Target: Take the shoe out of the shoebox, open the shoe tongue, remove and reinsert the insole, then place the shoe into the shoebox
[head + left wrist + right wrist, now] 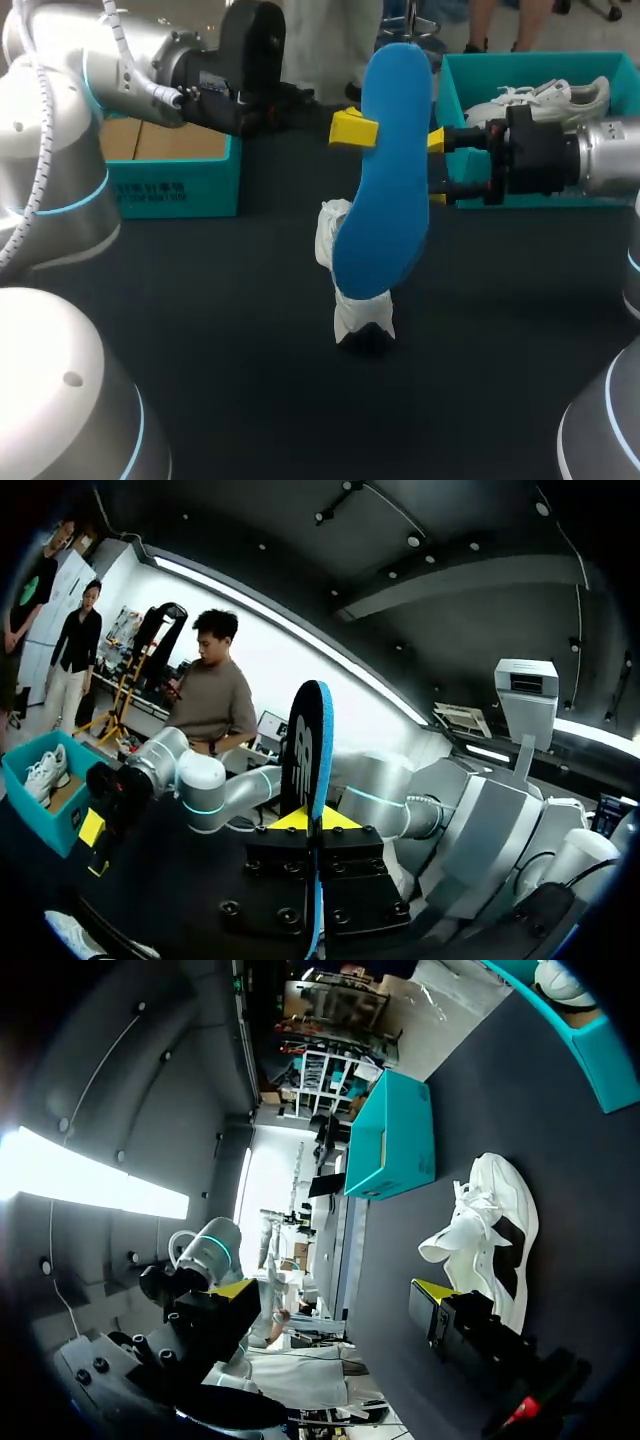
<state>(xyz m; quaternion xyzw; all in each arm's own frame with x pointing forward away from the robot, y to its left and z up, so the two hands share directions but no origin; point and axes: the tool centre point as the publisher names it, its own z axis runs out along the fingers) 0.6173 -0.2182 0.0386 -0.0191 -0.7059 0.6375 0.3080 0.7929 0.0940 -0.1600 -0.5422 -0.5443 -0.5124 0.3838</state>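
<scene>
Left gripper (362, 130) (312, 822) is pinching the blue insole (390, 180) (311, 740) near its upper end. The insole sits edge-on between the fingers in the left wrist view, both yellow tips pressed on it. It hangs upright, well above the dark table (200, 330), over the middle.

Right gripper (437, 168) (332, 1290) comes in from the right with its fingers spread wide. The tips are just beside the insole's right edge, and I can't tell if they touch it.

White shoe (358, 312) (490, 1235) is out of the box. It lies on the table under and behind the insole, with the tongue and laces pulled up loose and dark patches on its side.

Teal shoebox (455, 85) (38, 810) is at the back right, behind the right gripper, with a second white shoe (545, 98) (45, 772) inside. Another teal box (170, 185) (390, 1145) is at the back left, under the left arm, with a brown cardboard inside showing.
</scene>
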